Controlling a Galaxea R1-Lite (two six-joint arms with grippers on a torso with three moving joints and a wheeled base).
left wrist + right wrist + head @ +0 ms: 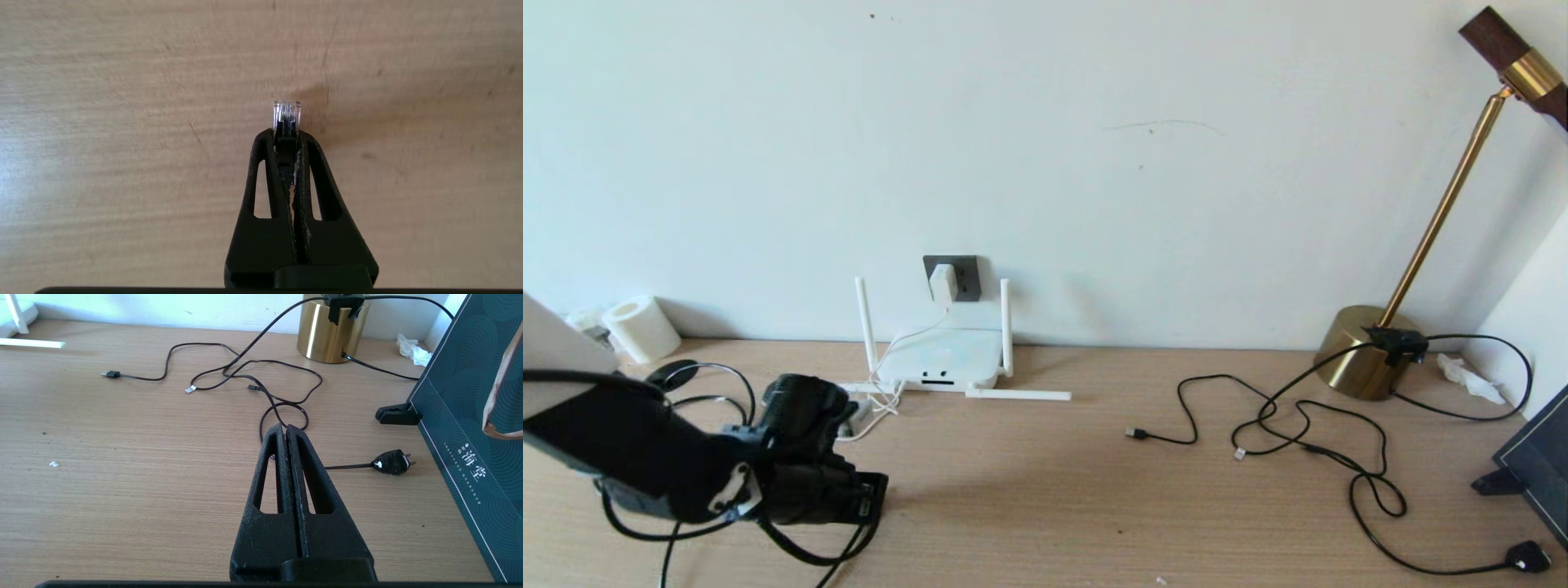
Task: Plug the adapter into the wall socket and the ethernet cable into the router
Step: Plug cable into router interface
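Ethernet cable (287, 116) is the thing in hand: the left gripper (287, 134) is clamped on it just behind its clear plastic connector, whose tip pokes out past the closed fingertips above the wooden desk (1045, 490). In the head view the left gripper (870, 498) hangs low over the desk's near left side, well short of the router (943, 363), with loops of black cable trailing beneath the arm.

The connector looks light, hard and small, and its smooth clear shell is likely slippery; the latch tab is probably brittle, so a hold on the flat sides close behind the shell, as here, seems the sound one. The cable itself looks fairly stiff and springy, so its trailing weight may tug or twist the connector off line at the port.

The adapter (943, 283) already sits in the wall socket (965, 273), its thin white cord dropping toward the router, which lies against the wall with dark ports facing forward.

The right gripper (288, 430) is pressed shut on nothing, parked above the desk near thin black cables (245, 371).
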